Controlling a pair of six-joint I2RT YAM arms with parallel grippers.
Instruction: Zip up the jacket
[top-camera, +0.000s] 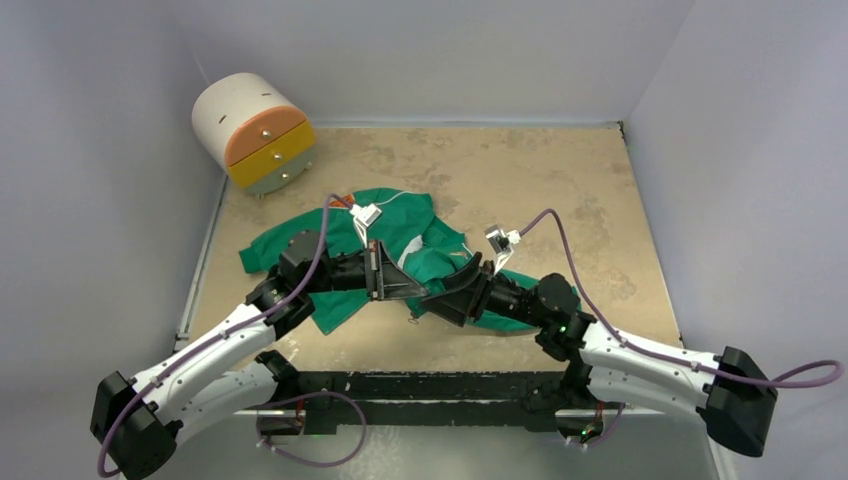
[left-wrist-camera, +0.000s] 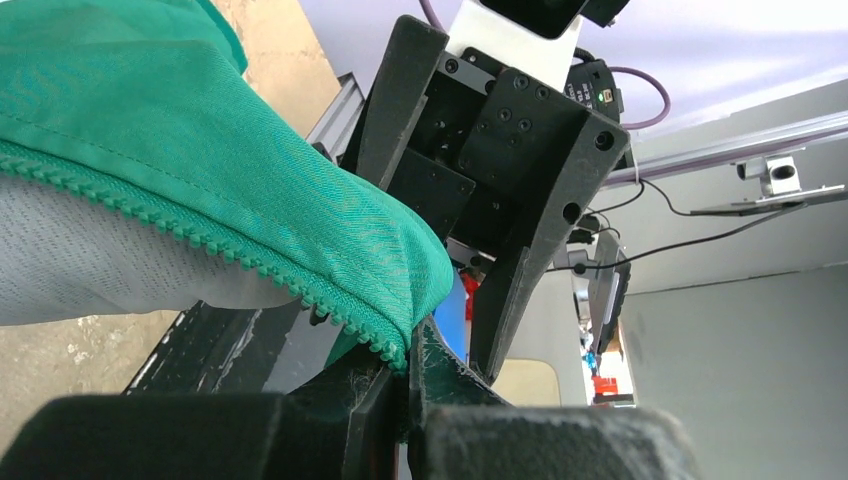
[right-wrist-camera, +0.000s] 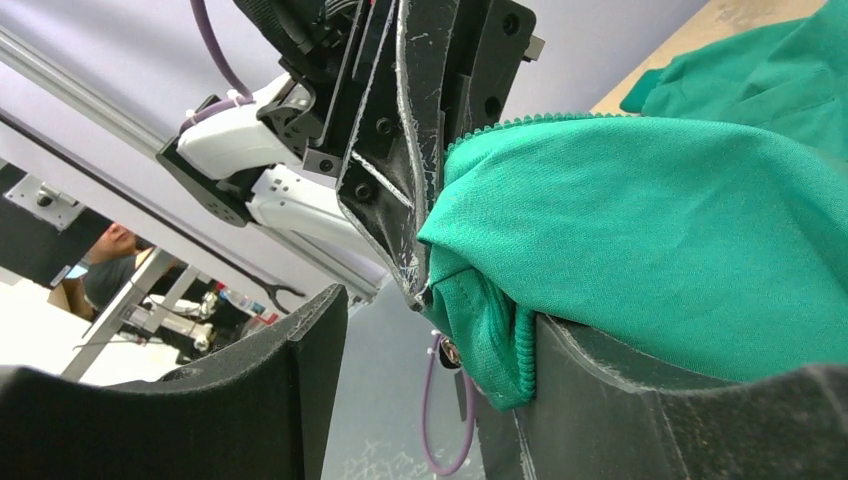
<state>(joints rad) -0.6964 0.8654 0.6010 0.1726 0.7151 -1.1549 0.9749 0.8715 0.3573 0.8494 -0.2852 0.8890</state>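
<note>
Matt green twill-weave cloth jacket (left-wrist-camera: 150, 100), pale mesh lining (left-wrist-camera: 90, 260), mottled matt table (top-camera: 520, 180)

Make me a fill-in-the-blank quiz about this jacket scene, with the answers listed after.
The jacket is ___ in colour.
The left hand is shut on the jacket's ___ edge.
The right hand is ___, not shut.
On the cabinet, the orange drawer sits above the ___ one.
Missing words: green; zipper; open; yellow.
</note>
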